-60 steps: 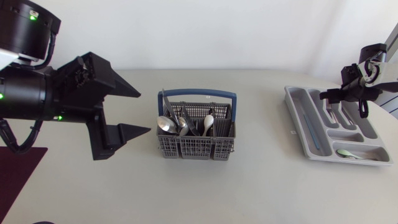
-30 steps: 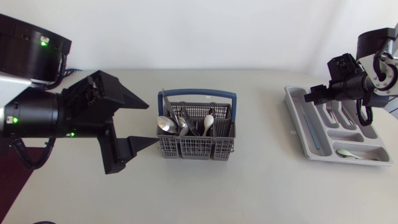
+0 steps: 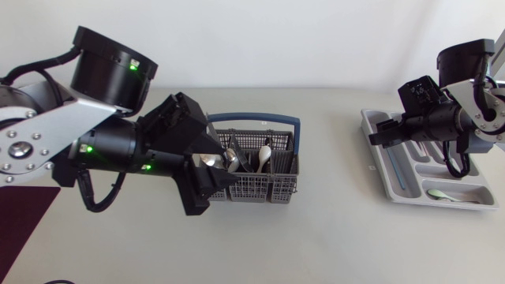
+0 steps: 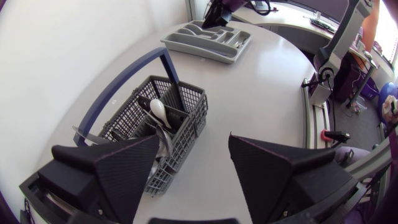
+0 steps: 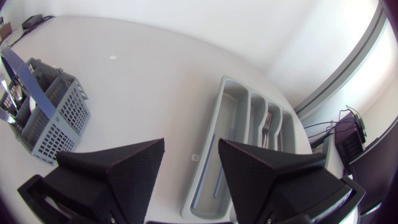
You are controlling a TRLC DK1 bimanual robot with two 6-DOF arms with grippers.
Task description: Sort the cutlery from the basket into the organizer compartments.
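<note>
A grey cutlery basket [image 3: 254, 180] with a blue handle [image 3: 252, 120] stands mid-table, holding several spoons [image 3: 264, 153] and other pieces. My left gripper [image 3: 227, 166] hangs open over the basket's left side, one finger above its near wall. From the left wrist, the basket [image 4: 180, 109] lies just ahead of that open gripper [image 4: 194, 140], nothing between the fingers. The grey organizer [image 3: 379, 170] sits at the right, with forks [image 3: 423, 147] and a pale spoon [image 3: 442, 193] in its compartments. My right gripper [image 3: 377, 132] hovers open above its left end. The right wrist shows gripper [image 5: 191, 144], organizer [image 5: 214, 155] and basket [image 5: 53, 124].
A dark red mat [image 3: 22, 225] lies at the table's front left corner. Bare tabletop stretches between the basket and the organizer. In the left wrist view the organizer [image 4: 186, 45] lies far ahead with my right gripper [image 4: 214, 12] over it.
My left arm has swung right, bringing its open gripper from beside the basket to over its left side. My right arm has shifted left, from above the organizer's middle to its left end.
</note>
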